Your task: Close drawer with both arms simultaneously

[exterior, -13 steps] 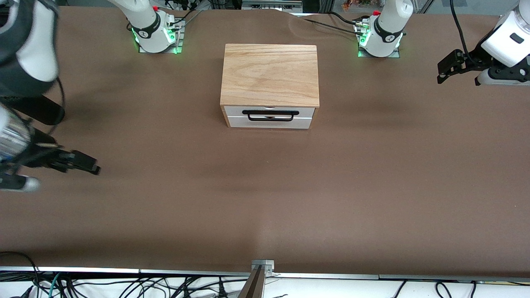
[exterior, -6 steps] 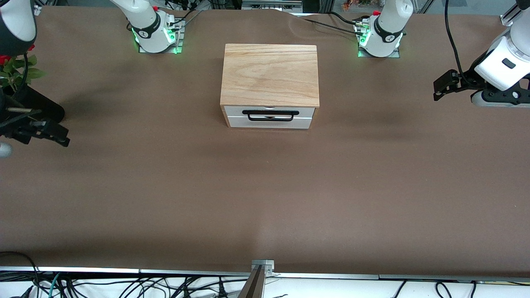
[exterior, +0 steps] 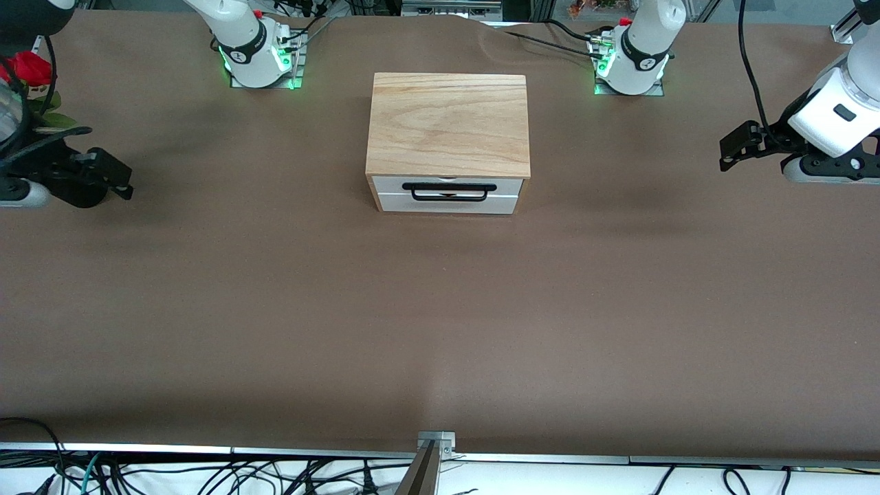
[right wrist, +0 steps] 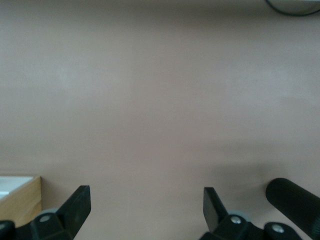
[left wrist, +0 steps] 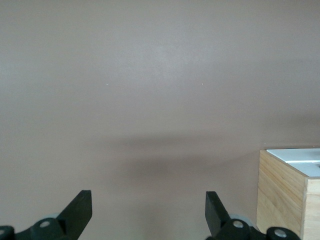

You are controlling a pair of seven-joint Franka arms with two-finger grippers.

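The drawer sits in the oak-coloured box at the table's middle. Its white front with the black bar handle lies about level with the box's front. My left gripper hangs open over bare table at the left arm's end, well apart from the box. In the left wrist view it is open and holds nothing, with a box corner at the edge. My right gripper hangs open over the right arm's end. The right wrist view shows it holding nothing, beside a box corner.
A red flower with green leaves stands at the right arm's end of the table, by a black cylinder. Cables and a metal bracket run along the table edge nearest the front camera.
My right gripper has swung away from the table's middle, up the front view, toward the right arm's end. The left gripper dropped slightly, then held. The drawer has not moved.
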